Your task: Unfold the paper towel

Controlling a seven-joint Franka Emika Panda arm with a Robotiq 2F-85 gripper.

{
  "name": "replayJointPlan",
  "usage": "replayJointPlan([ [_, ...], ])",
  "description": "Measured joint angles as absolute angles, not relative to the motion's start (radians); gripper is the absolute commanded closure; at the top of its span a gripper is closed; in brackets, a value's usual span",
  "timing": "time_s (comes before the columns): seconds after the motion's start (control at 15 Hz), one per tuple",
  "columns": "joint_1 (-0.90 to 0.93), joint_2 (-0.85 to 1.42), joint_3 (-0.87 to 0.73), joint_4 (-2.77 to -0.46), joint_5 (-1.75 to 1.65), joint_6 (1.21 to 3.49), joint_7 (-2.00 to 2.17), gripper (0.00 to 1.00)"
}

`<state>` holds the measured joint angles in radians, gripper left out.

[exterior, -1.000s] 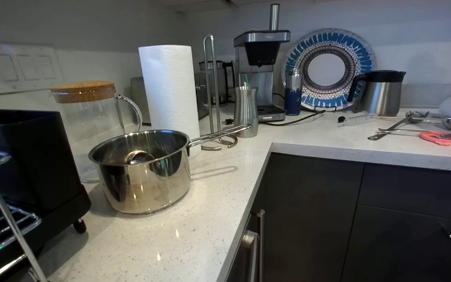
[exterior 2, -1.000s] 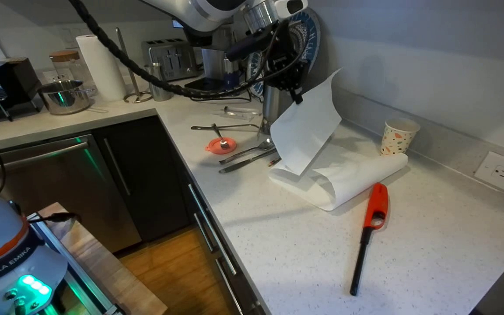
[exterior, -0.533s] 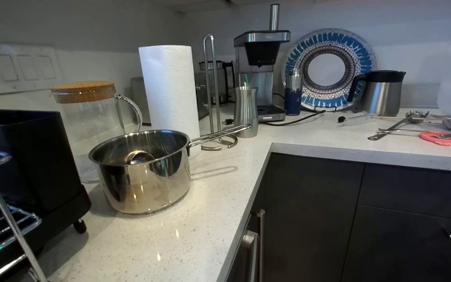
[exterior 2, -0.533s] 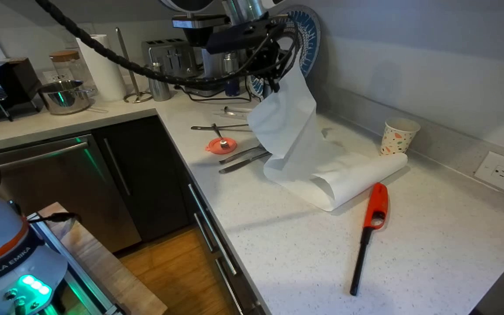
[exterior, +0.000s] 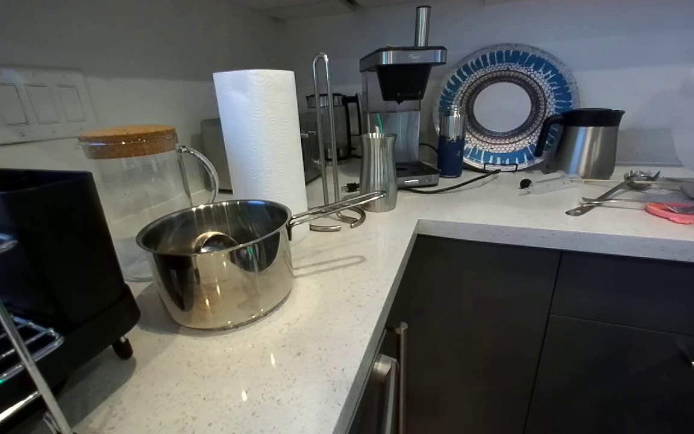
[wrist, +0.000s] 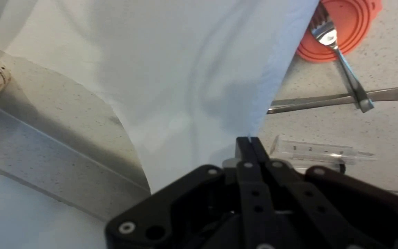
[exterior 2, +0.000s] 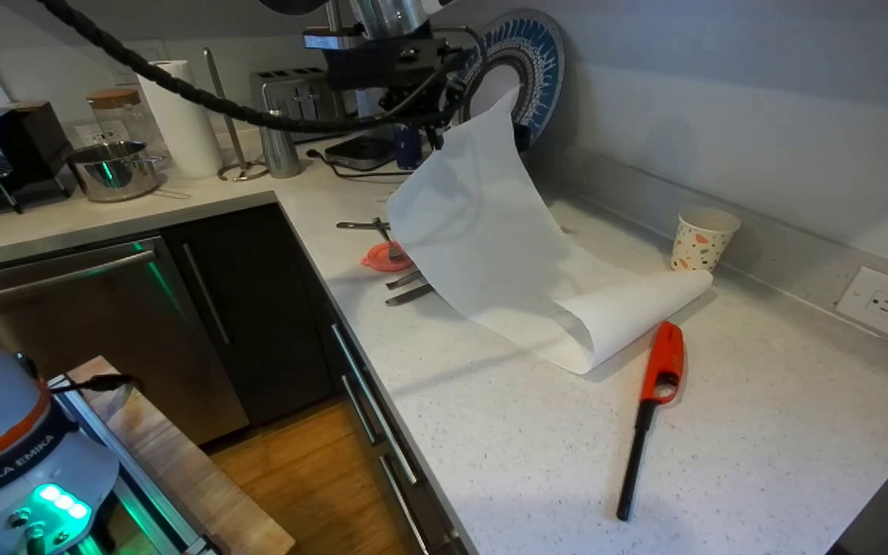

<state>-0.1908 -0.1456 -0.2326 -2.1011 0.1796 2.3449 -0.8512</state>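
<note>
I judge the unfolding well along, but not finished. In an exterior view, the paper towel (exterior 2: 482, 223) slopes as one broad open sheet from my gripper (wrist: 249, 139), raised in front of the patterned plate (exterior 2: 534, 65), down to the counter (exterior 2: 506, 447). What is left, as I read it, is the far end: it lies on the counter curled back over itself, just beside the paper cup (exterior 2: 702, 243) and the handle end of the red utility lighter (exterior 2: 658, 370). Whether it touches either, I can't tell. The raised end has yet to be laid down too.

On the wrist view my jaws are together, with no gap that I can make out, clamped on a thin bit of the towel's edge, seemingly near a corner; one long side runs straight into the pinch. Another corner pokes up loose past the jaws. Drawing the towel further should open that curl, I think, though it might slide instead.
</note>
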Motion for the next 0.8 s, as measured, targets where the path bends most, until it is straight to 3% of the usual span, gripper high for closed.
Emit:
replayJointPlan([
  [0.8,-0.078,-0.202,-0.135,-2.172,0.09,2.345,-0.846,1.0],
])
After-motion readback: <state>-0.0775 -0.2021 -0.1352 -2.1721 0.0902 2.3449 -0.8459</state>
